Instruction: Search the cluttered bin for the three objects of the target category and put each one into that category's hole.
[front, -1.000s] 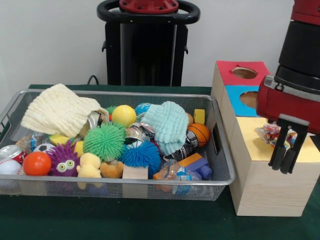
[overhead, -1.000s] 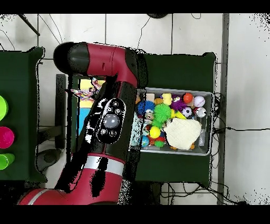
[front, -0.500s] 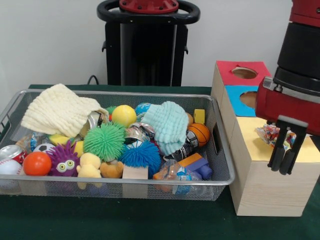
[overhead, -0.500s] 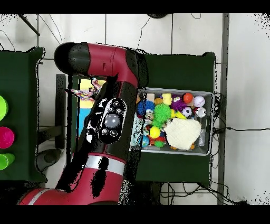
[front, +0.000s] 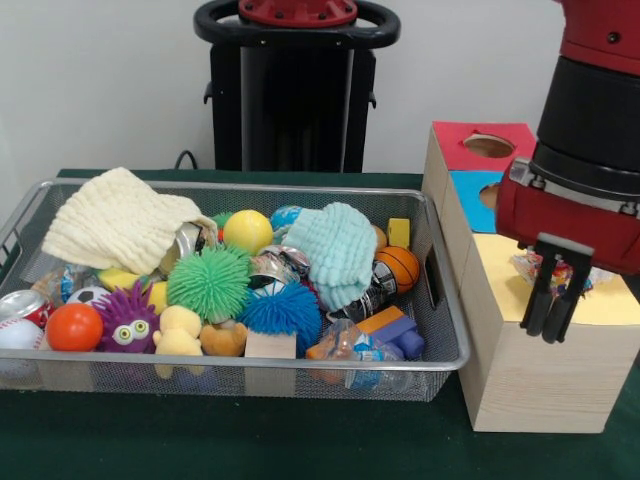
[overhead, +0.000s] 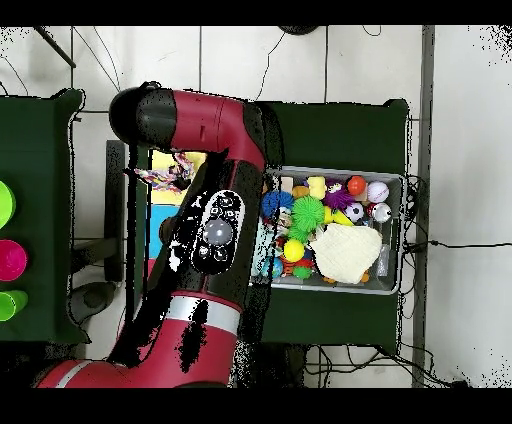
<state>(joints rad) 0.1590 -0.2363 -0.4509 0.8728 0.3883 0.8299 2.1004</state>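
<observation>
My gripper (front: 548, 325) hangs shut in front of the wooden box's yellow section (front: 497, 292), with nothing between its fingers. A colourful crinkled wrapper (front: 524, 267) lies on that yellow top just behind the fingers, and it also shows in the overhead view as the wrapper (overhead: 166, 172). The box's red section has a round hole (front: 489, 146); the blue section's hole (front: 494, 198) is partly hidden by the arm. The wire bin (front: 250, 187) to the left is full of toys. In the overhead view the arm (overhead: 215, 230) covers the gripper.
The bin holds a cream cloth (front: 118, 220), a teal cloth (front: 336, 246), a green spiky ball (front: 208, 283), a blue spiky ball (front: 283, 311), a purple monster ball (front: 127, 320), an orange ball (front: 74, 327), a small basketball (front: 401, 265) and a can (front: 20, 303).
The gripper has shifted left toward the bin and dropped slightly; the wrapper stays on the yellow top. The bin's contents have not moved.
</observation>
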